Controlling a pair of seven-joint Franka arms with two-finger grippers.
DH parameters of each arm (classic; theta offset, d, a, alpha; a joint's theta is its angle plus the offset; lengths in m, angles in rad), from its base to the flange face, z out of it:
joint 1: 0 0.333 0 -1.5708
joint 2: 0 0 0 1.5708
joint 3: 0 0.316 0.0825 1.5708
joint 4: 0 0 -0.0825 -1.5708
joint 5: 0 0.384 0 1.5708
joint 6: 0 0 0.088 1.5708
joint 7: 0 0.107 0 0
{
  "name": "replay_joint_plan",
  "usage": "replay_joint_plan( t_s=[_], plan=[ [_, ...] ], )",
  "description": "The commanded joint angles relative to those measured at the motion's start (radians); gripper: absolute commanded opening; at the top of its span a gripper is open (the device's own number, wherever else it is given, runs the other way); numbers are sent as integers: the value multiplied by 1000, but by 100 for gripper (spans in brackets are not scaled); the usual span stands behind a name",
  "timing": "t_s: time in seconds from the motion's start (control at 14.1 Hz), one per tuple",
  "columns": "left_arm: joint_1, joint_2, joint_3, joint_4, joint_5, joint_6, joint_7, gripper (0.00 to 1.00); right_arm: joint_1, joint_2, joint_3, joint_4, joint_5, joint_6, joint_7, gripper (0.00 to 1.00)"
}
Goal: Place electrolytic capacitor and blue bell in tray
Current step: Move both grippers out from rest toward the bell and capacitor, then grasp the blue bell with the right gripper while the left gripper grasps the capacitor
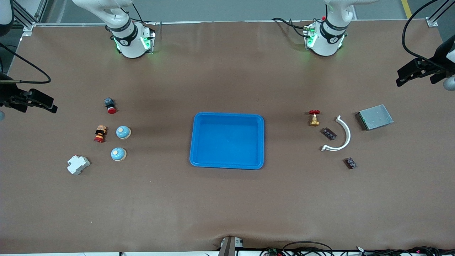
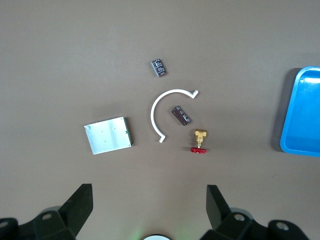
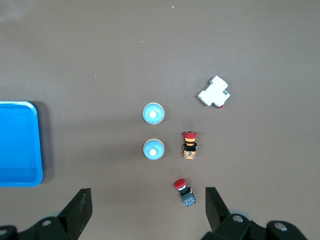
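Two blue bells [image 1: 123, 132] [image 1: 118, 154] sit toward the right arm's end; two dark capacitors [image 1: 328, 133] [image 1: 350, 163] toward the left arm's end. The tray [image 1: 227, 165] is between, empty.

Bells look light, slick, domed, so probably best pinched low across the base. Capacitors look small, rigid; gripped across the body.

Left gripper [image 2: 149, 206] and right gripper [image 3: 148, 207] are held high, fingers wide. Plenty of open room around everything.

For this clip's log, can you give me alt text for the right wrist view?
Two round blue bells sit side by side on the brown table, apart from the empty blue tray at the picture's edge. Around them lie two red-capped push buttons and a white breaker. The right hand hangs open above.
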Motion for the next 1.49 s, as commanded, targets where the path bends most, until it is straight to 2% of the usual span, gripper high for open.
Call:
replay_joint_plan(
  t_s=[0.0, 0.28, 0.5, 0.64, 0.85, 0.99, 1.2, 1.41],
  plan=[
    [1, 4, 0, 14, -4, -8, 17, 100, -6, -34, 11, -38, -12, 15, 8, 100],
    [7, 7, 3, 36, -4, -8, 15, 100, -6, -33, 11, -38, -10, 13, 10, 100],
    [35, 22, 9, -19, -24, 7, 9, 100, -2, -31, 9, -39, -9, 15, 10, 100],
    [35, 19, 8, -97, -24, 39, -32, 100, -6, -30, 9, -62, -9, 33, 10, 100],
    [37, 18, 6, -266, -24, 193, -95, 100, -10, -40, 9, -124, -4, 78, 8, 100],
    [31, 21, -3, -376, -24, 324, -219, 100, -10, -60, 8, -214, -4, 154, 8, 100],
    [27, 33, -23, -530, -24, 521, -311, 100, -10, -99, 8, -410, -4, 347, 8, 100],
    [27, 84, -23, -581, -24, 586, -455, 100, -3, -94, 9, -547, -6, 482, 7, 100]
  ],
)
